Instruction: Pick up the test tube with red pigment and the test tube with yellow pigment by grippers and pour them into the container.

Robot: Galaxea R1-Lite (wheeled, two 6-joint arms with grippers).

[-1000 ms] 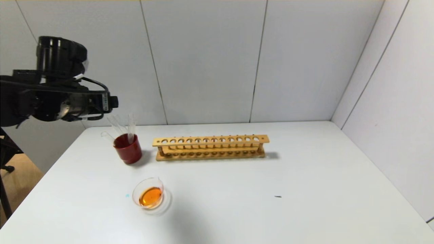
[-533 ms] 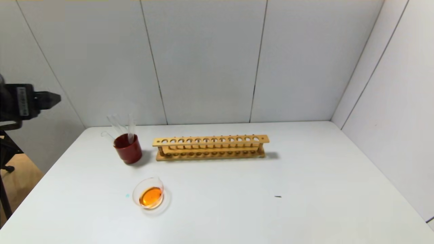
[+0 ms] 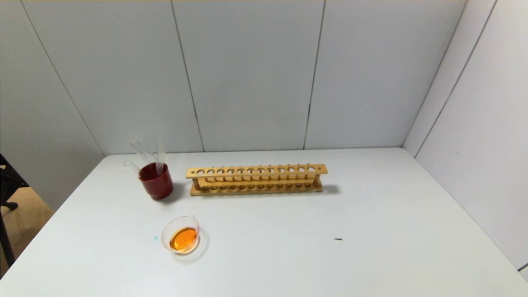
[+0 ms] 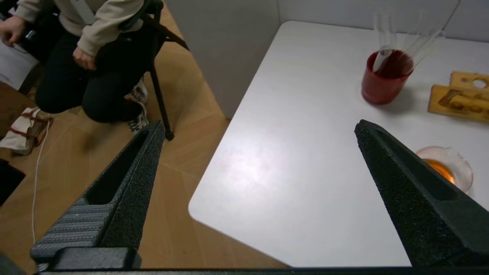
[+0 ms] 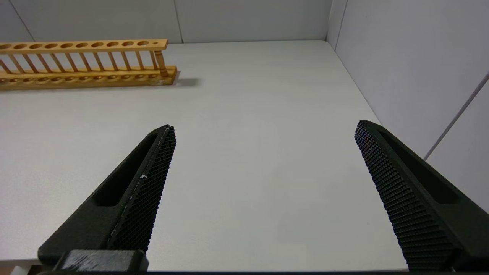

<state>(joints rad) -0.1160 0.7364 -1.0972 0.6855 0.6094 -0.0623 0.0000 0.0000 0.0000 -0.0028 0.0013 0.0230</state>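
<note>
- The container (image 3: 180,237), a shallow clear glass dish with a small pouring lip, sits on the white table (image 3: 330,214) at about 7 o'clock from the table's middle, and orange liquid pools in its bottom.
- A dark red cup (image 3: 156,180) stands at about 11 o'clock from the container, well apart from it, close to the table's far left corner.
- Several colourless test tubes (image 3: 159,154) lean out of the cup in different directions; no red or yellow liquid shows in any of them.
- A wooden test tube rack (image 3: 255,179) lies at 3 o'clock from the cup, just beside it, its row of holes empty.
- A tiny dark speck (image 3: 338,239) lies on the table at about 3 o'clock from the container, well apart.
- Neither arm shows in the head view.
- The left gripper (image 4: 259,133) hangs over the table's left edge and the wooden floor beside it, its fingers (image 4: 405,183) spread wide with nothing between them; the cup (image 4: 385,80) and the container (image 4: 445,168) lie beyond it.
- A seated person (image 4: 91,49) shows on the floor side in the left wrist view.
- The right gripper (image 5: 263,131) hangs over the bare right part of the table (image 5: 248,114), its fingers (image 5: 145,183) spread wide and holding nothing; the rack's right end (image 5: 88,63) lies farther off.
</note>
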